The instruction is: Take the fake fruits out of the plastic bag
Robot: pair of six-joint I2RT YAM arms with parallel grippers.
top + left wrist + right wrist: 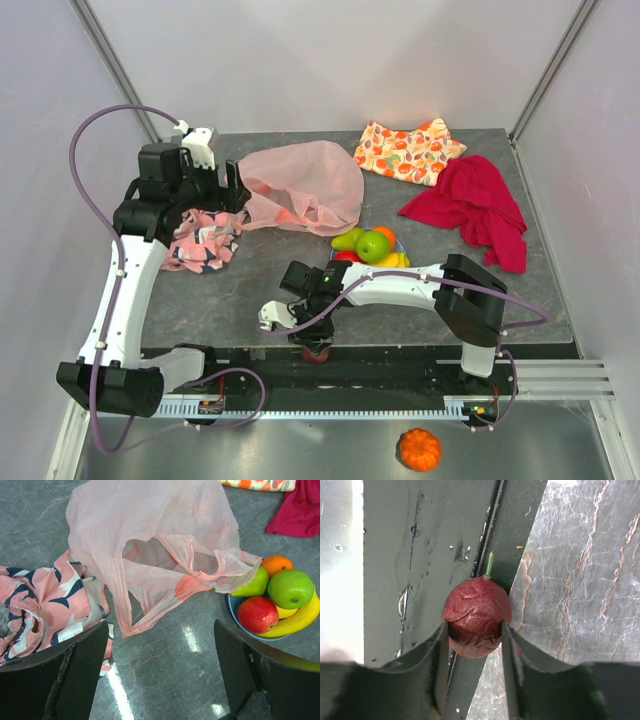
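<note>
The pink plastic bag (305, 185) lies slack at the back of the table, its mouth and handle loops (150, 540) facing my left gripper (162, 675). That gripper is open just in front of the bag with nothing between its fingers. Beside the bag, a blue plate (235, 611) holds a red apple (257, 614), green apple (290, 588), banana (300, 620), orange (276, 562) and pear (252, 585). My right gripper (472, 640) is at the table's near edge, shut on a dark red-purple fruit (476, 612) with a green stem, both fingers pressing its sides.
A pink-and-black patterned cloth (203, 240) lies under the left arm. A fruit-print orange cloth (408, 150) and a red cloth (475, 205) lie at the back right. A black rail (400, 365) runs along the near edge. An orange pumpkin-like object (419, 449) sits below on the metal base.
</note>
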